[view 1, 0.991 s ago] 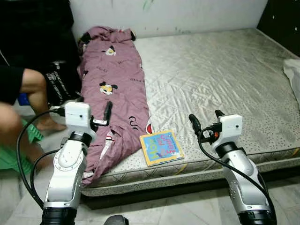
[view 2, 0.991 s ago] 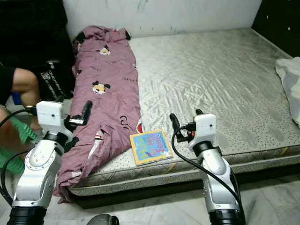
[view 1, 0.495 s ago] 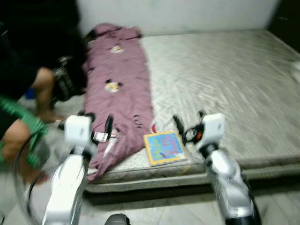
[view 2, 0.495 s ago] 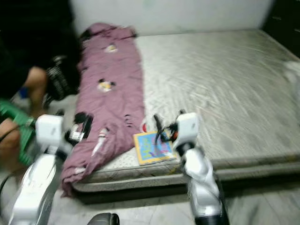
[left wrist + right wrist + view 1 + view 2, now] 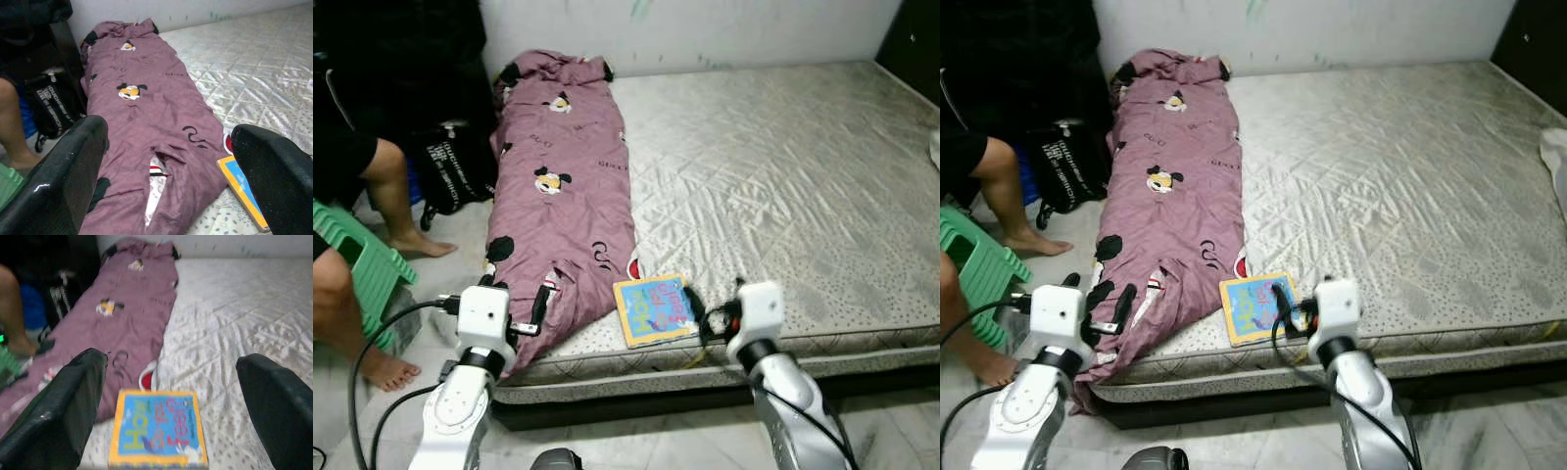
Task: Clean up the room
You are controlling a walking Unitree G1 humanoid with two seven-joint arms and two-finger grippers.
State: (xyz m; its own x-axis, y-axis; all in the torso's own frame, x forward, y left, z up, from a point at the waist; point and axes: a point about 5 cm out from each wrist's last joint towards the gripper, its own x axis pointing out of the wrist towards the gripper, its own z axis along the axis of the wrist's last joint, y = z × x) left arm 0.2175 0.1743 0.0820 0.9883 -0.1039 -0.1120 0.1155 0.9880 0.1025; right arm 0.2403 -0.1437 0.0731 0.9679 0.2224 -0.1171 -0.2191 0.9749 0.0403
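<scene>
You're lining up on the book (image 5: 156, 428): right gripper (image 5: 168, 391) spread wide, book just ahead between its fingers; reach forward and close.

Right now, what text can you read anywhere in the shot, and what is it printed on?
"GUCCI": dark letters repeated on the purple blanket, legible in places.
Book: large cover lettering, seen sideways from the right wrist, reading "How do you feel".
Black bag: white lettering down its side, too small to read.
</scene>
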